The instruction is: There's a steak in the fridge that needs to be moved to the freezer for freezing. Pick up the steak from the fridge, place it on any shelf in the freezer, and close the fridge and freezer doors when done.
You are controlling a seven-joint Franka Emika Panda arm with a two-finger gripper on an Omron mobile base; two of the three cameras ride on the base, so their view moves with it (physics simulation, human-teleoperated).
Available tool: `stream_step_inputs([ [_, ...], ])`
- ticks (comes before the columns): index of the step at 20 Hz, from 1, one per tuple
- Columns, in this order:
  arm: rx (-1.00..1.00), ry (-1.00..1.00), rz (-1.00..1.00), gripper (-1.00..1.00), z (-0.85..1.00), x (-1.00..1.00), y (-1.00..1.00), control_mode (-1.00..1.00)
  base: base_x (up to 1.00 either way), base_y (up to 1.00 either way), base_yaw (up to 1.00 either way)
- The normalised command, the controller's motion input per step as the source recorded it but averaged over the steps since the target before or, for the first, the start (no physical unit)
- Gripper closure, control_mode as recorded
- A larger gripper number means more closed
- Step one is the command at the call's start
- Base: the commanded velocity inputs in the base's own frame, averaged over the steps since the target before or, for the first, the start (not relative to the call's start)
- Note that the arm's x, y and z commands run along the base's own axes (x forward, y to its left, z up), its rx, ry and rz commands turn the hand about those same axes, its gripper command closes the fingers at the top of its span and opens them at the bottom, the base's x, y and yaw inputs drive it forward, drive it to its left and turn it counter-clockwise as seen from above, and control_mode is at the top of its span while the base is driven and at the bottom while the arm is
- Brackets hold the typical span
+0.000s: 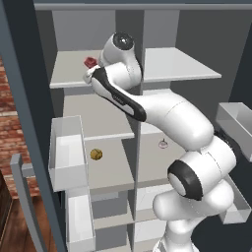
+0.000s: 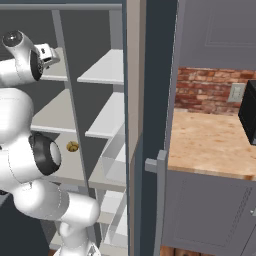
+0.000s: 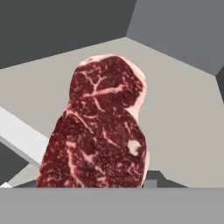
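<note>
Two fingers point(image 3: 151, 181) clamped on steak point(image 3: 103, 131) over freezer shelf point(image 3: 183, 131).

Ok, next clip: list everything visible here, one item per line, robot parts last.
steak: one, dark red with pale streaks, over the top shelf of the freezer half, right at the gripper.
golden-brown lump: one, on a lower freezer shelf.
small white-pink item: one, on a fridge shelf.
shelves: several, pale grey, in both halves.
door bins: several, white, on the open doors.
doors: two, slate-blue, both open.
brick wall: red, behind the counter.
wooden counter: one, pale, right of the unit.
black appliance: one, on the counter's edge.
gripper: one, fingers shut on the steak, arm white.
</note>
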Motion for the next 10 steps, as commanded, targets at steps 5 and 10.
stream_step_inputs([
  [5,-0.04,0.05,0.0,1.0,-0.18,0.48,0.04,-1.0,0.0,0.0,0.0],
  [10,-0.04,0.02,0.0,1.0,-0.17,0.38,0.03,-1.0,0.0,0.0,0.0],
])
